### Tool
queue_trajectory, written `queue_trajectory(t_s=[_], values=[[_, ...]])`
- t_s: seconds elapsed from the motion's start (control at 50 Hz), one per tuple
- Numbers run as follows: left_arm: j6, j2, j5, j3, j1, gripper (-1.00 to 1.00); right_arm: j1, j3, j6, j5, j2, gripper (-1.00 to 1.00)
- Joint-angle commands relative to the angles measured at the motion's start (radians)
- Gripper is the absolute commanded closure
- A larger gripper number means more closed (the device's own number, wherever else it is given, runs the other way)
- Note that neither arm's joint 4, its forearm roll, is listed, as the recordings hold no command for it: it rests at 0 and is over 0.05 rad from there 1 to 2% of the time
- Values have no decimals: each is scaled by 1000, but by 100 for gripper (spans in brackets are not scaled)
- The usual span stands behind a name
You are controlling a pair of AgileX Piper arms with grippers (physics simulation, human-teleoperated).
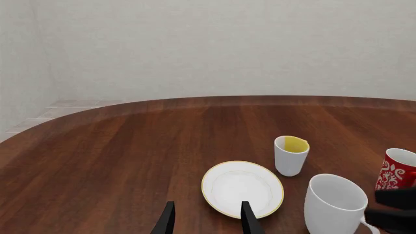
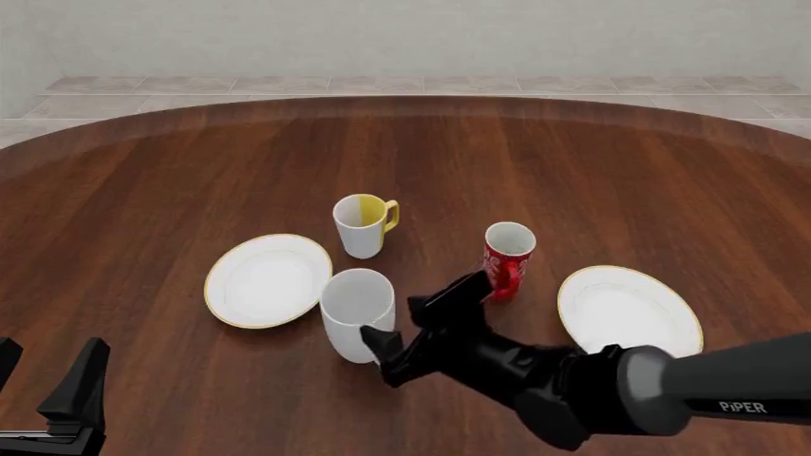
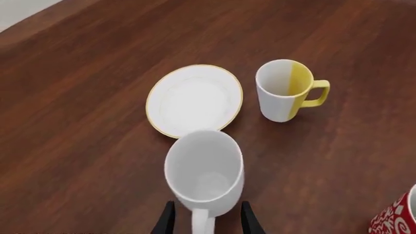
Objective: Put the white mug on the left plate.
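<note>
The tall white mug [image 2: 356, 313] stands upright on the table just right of the left plate [image 2: 268, 279], its base close to the plate's gold rim. My right gripper [image 2: 395, 323] is open, and its fingers straddle the mug's loop handle, as the right wrist view [image 3: 206, 222] shows, with a gap on each side. There the mug [image 3: 204, 170] stands below the plate [image 3: 194, 100]. My left gripper [image 2: 45, 375] is open and empty near the table's front left edge. In the left wrist view the plate [image 1: 242, 188] and mug [image 1: 334, 204] lie ahead of it.
A small white mug with yellow inside [image 2: 363, 225] stands behind the white mug. A red mug with a white swirling pattern stands just beyond the right arm. A second gold-rimmed plate [image 2: 630, 311] lies at the right.
</note>
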Motion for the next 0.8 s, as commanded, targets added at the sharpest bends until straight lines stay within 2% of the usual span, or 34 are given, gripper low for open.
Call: queue_trajectory(t_s=[0.02, 0.8], values=[[0, 0, 0, 0, 0, -100, 14, -1, 17, -19, 30, -100], [0, 0, 0, 0, 0, -100, 13, 17, 65, -76, 111, -100]])
